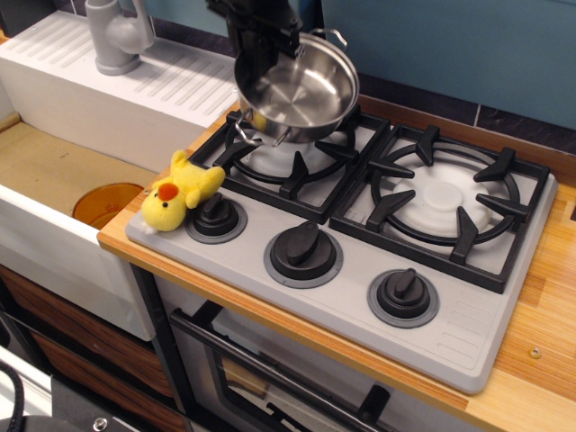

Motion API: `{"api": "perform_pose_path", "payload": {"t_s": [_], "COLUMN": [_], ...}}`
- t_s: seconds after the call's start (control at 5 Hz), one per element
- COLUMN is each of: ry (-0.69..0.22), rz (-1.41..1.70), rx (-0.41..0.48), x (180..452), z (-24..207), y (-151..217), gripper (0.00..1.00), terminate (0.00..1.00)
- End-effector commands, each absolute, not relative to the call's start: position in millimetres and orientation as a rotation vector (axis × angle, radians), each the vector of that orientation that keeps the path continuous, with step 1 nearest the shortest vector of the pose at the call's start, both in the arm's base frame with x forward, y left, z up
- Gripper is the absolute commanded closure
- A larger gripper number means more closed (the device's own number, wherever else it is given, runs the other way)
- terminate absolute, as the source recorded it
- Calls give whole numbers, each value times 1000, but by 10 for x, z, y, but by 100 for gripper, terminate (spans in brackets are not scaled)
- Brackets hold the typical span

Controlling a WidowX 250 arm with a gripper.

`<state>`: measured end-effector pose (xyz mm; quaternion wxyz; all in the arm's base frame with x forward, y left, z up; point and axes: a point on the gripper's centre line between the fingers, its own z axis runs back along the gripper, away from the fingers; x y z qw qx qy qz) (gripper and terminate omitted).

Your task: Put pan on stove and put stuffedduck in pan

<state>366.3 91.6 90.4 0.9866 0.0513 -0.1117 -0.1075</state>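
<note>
A light wooden counter (pixel 540 297) carries the grey stove (pixel 360 292) set flush on it, with a white sink unit (pixel 117 90) apparently adjoining its left end, the joint being hard to see.
</note>
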Motion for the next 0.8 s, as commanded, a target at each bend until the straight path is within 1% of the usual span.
{"api": "perform_pose_path", "payload": {"t_s": [0.0, 0.2, 0.4, 0.6], "ry": [-300, -291, -270, -254], "rz": [-225, -243, -249, -249], "rx": [103, 102, 98, 99], "x": [3698, 3674, 3629, 3639], "z": [867, 896, 1008, 1125], "y": [903, 896, 851, 833], "gripper": [100, 0, 0, 0], "terminate": [0, 0, 0, 0]}}
